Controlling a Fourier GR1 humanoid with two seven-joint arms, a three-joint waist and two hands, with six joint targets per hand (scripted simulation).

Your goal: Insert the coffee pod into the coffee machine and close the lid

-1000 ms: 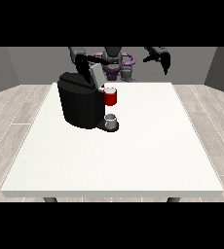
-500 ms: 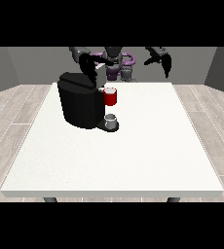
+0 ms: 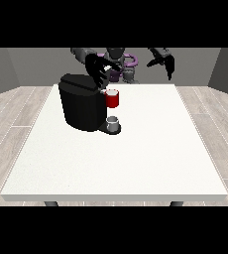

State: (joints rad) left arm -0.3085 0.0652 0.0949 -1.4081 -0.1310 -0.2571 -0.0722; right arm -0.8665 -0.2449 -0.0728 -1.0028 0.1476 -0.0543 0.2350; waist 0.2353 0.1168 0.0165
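The black coffee machine (image 3: 81,106) stands on the white table (image 3: 136,158), left of middle, with a red head (image 3: 113,98) at its front and a small grey cup (image 3: 113,124) under it. The hand at the view's left (image 3: 98,70) hovers just above the machine's top, fingers spread and relaxed. A small white thing shows at its fingertips, above the red head; I cannot tell whether it is the pod. The hand at the view's right (image 3: 164,62) is raised in the air at the table's far edge, fingers hanging relaxed, holding nothing.
The robot's torso (image 3: 118,64) stands behind the table's far edge. The table stretches wide in front of and to the right of the machine.
The hand at the view's left has moved mainly to the right over the machine's top. The hand at the view's right has stayed raised, shifting only slightly.
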